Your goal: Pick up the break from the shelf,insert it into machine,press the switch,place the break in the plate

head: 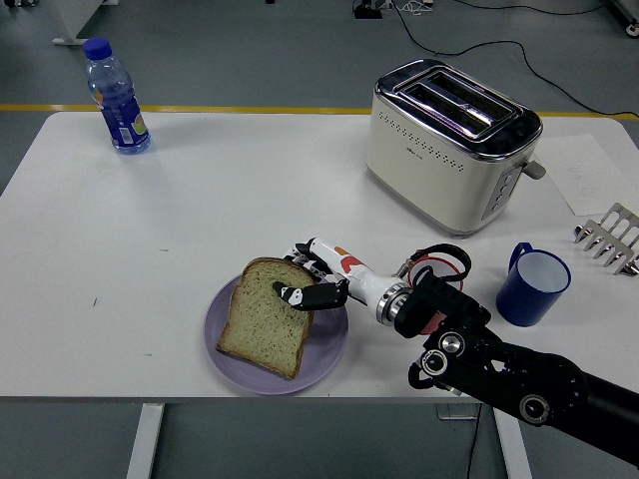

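I see the purple plate (324, 361) near the bench's (250, 200) front edge, carrying the bread slice (262, 317), which lies nearly flat on it. The slice is pale tan with a darker crust. My right robot hand (312, 279) pinches its right edge, thumb on top. The blue mug (533, 286) looks empty. Open bench lies left of the plate; the toaster (451, 145) stands well behind.

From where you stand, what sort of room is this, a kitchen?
Probably a lab or workshop rather than a kitchen: the cream and chrome two-slot toaster sits on a plain white table, over a grey floor with loose black cables and a yellow line.
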Available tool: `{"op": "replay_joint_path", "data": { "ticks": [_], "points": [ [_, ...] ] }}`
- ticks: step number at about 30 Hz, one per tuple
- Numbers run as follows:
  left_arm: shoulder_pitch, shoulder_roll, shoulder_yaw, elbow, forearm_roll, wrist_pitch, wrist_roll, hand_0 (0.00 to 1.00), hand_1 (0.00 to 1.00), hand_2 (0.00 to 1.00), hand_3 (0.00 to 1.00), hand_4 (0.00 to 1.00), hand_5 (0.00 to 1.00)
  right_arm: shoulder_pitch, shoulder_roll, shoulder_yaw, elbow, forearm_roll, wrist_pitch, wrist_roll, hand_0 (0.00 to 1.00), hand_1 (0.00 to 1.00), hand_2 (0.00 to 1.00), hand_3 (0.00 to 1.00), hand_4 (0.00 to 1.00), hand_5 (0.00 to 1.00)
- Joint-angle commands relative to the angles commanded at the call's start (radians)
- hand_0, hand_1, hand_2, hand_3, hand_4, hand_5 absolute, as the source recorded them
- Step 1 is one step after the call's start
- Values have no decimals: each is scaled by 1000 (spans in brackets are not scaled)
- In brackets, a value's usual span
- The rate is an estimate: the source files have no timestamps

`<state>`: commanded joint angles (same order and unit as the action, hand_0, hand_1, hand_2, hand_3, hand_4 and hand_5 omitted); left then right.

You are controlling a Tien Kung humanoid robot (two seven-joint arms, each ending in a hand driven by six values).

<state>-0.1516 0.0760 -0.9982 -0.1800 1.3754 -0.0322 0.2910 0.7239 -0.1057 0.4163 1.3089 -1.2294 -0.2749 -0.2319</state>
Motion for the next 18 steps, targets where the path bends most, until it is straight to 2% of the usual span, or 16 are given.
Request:
{"op": "replay_joint_path", "data": {
  "ticks": [2,3,8,9,16,18],
  "points": [
    [1,0,2,0,-2,0,-1,672,689,675,553,284,877,-1,6,3,-15,-27,-2,24,657,676,665,649,668,358],
    [1,0,2,0,-3,0,-1,672,689,675,552,284,876,-1,8,3,-20,-31,-7,35,744,759,754,717,700,416],
    [-1,0,6,0,-9,0,-1,672,689,675,552,284,876,1,13,3,-49,-42,-34,77,744,759,754,717,700,416],
    [-2,0,7,0,-12,1,-2,672,689,675,553,284,877,2,12,5,-54,-51,-38,84,799,797,808,786,736,472],
    [-3,0,11,0,-19,1,-3,672,688,675,554,283,874,5,10,11,-59,-104,-37,95,822,811,827,803,741,493],
    [-3,0,12,0,-20,1,-3,672,688,675,554,283,874,4,9,13,-57,-129,-54,106,822,811,827,803,741,493]
  ]
}}
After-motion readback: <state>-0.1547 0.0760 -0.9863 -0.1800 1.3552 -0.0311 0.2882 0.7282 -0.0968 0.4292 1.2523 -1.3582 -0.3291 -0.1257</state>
